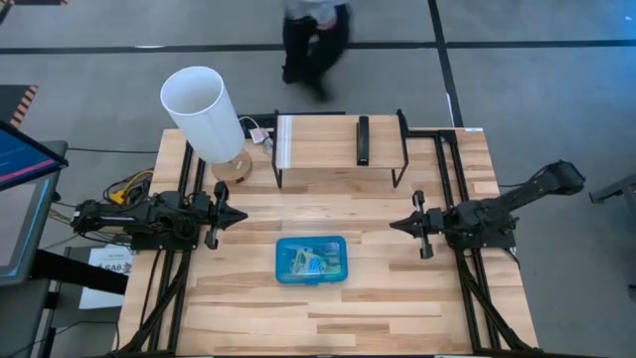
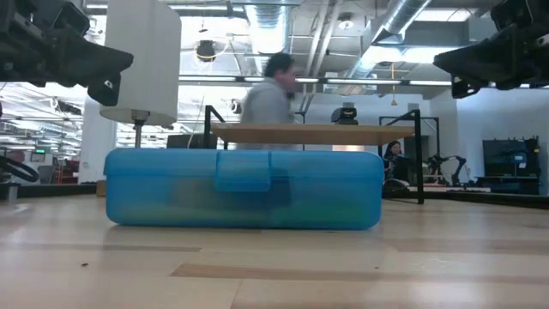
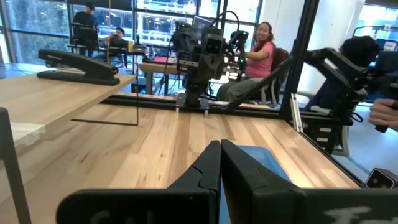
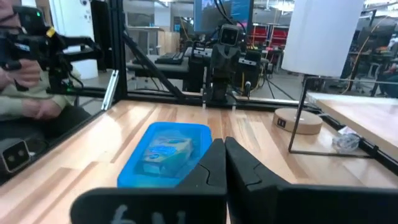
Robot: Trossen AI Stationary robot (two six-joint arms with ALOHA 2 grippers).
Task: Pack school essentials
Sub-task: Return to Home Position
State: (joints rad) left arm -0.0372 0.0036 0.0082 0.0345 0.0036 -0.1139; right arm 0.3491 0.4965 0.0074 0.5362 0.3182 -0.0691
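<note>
School supplies (image 1: 310,262) sit in the shut box (image 1: 283,274); I'm homing, left end effector (image 1: 238,215) and right end effector (image 1: 396,226) clenched empty, just park them.

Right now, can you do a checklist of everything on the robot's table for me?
Surface: wooden table.
Job's things: school supplies inside the closed blue case, mid-table; too blurred to name.
Clutter: white lamp and shelf holding a black bar, far side.
Grippers: left gripper and right gripper shut, empty, either side of the case, apart from it.
Cables: yellow cables by the left arm's base.
Surroundings: a person walking beyond the far edge.
</note>
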